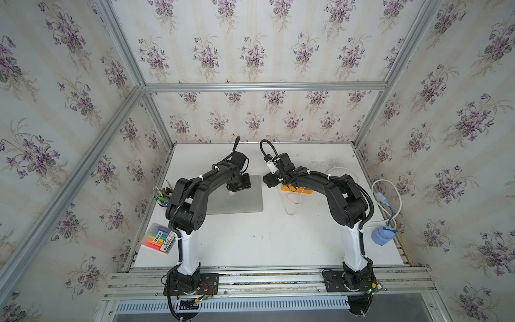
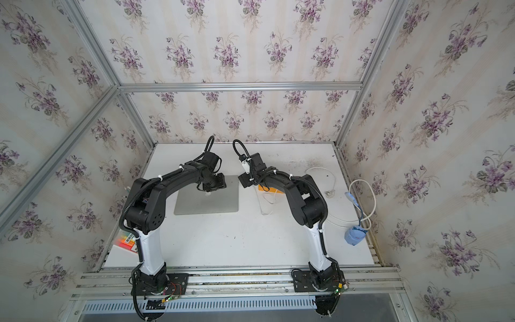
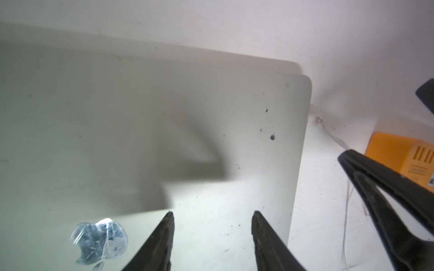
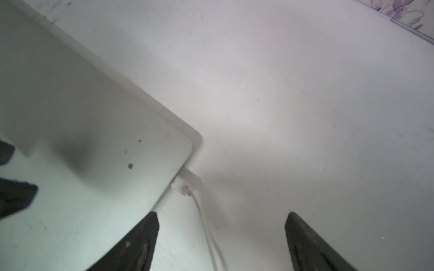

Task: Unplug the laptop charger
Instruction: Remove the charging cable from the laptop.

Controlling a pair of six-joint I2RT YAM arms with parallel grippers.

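Note:
The silver-grey laptop (image 1: 237, 202) lies shut on the white table, its apple logo (image 3: 99, 242) showing in the left wrist view. The laptop charger's small white connector (image 4: 187, 183) sits in the laptop's side edge near a corner. Its thin white cable (image 4: 206, 230) runs back between the fingers of my right gripper (image 4: 222, 215), which is open wide and grips nothing. The cable loops on the table (image 1: 291, 205) beside the orange power strip (image 1: 296, 190). My left gripper (image 3: 213, 215) is open over the lid, with nothing between its fingers.
A pen cup (image 1: 163, 195) and a highlighter pack (image 1: 158, 238) stand at the table's left edge. A thicker white cord with blue parts (image 1: 390, 200) and a blue object (image 1: 383, 237) lie at the right. Wallpapered walls close three sides.

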